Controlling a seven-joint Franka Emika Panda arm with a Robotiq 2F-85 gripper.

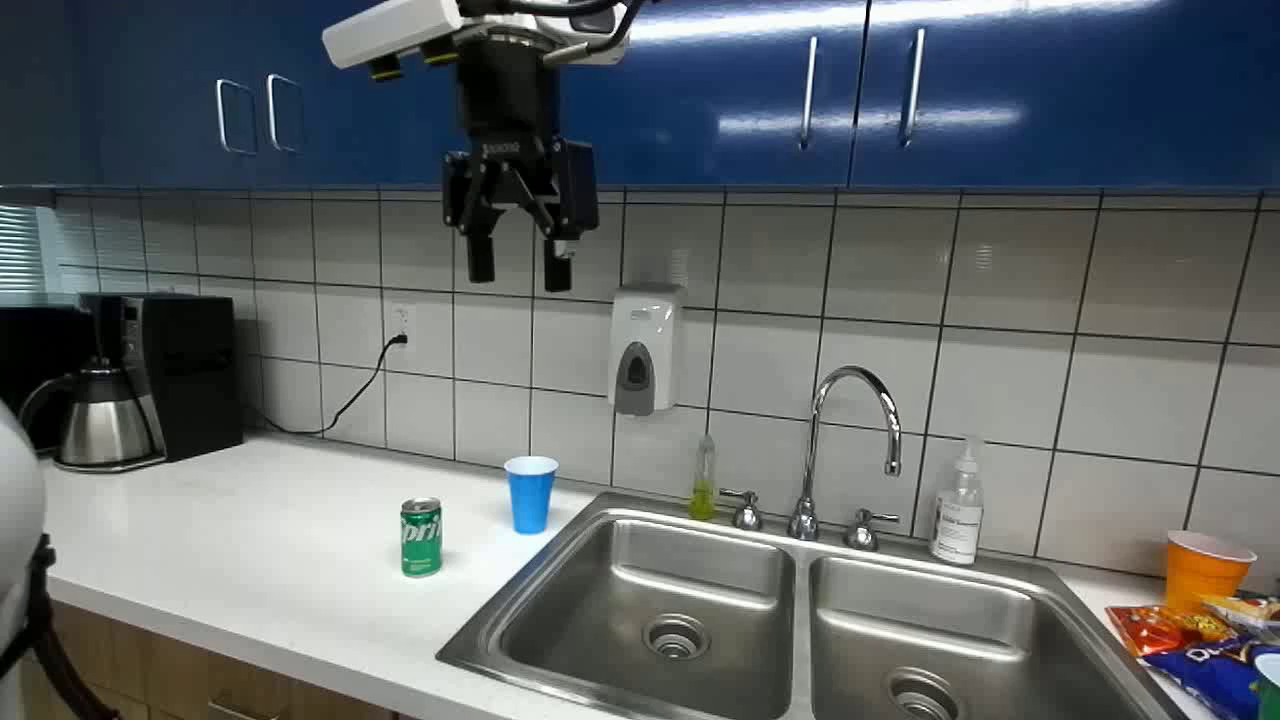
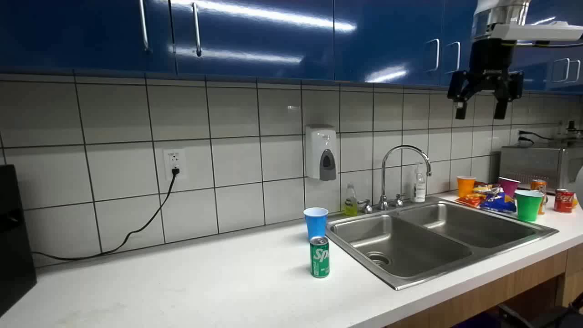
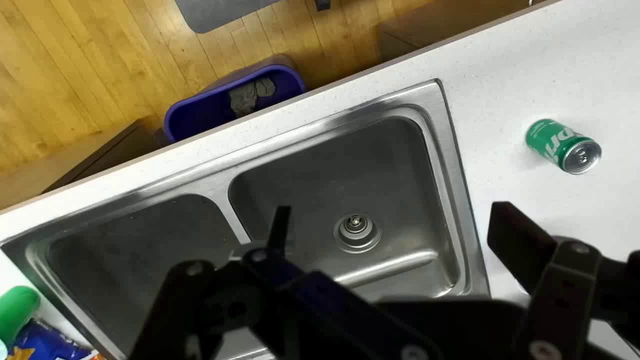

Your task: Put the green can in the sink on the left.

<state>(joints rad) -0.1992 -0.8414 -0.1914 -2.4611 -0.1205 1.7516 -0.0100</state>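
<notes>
Beside the double sink [image 1: 803, 620] stood the Sprite can [image 1: 421, 537] — above that sink hung the Robotiq gripper [image 1: 519, 272], spread wide, empty.

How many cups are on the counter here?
4: in an exterior view, the blue cup is left of the sink; the orange cup, magenta cup and green cup are right of it. Others may be hidden.

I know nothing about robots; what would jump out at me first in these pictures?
Probably the black gripper, two-fingered and hanging open in mid-air in both exterior views. Behind it, the glossy blue cabinets run along the top of those same views. Then your eye might drop to the bright green can, standing upright on the white counter beside the steel double sink, near a blue cup.
</notes>
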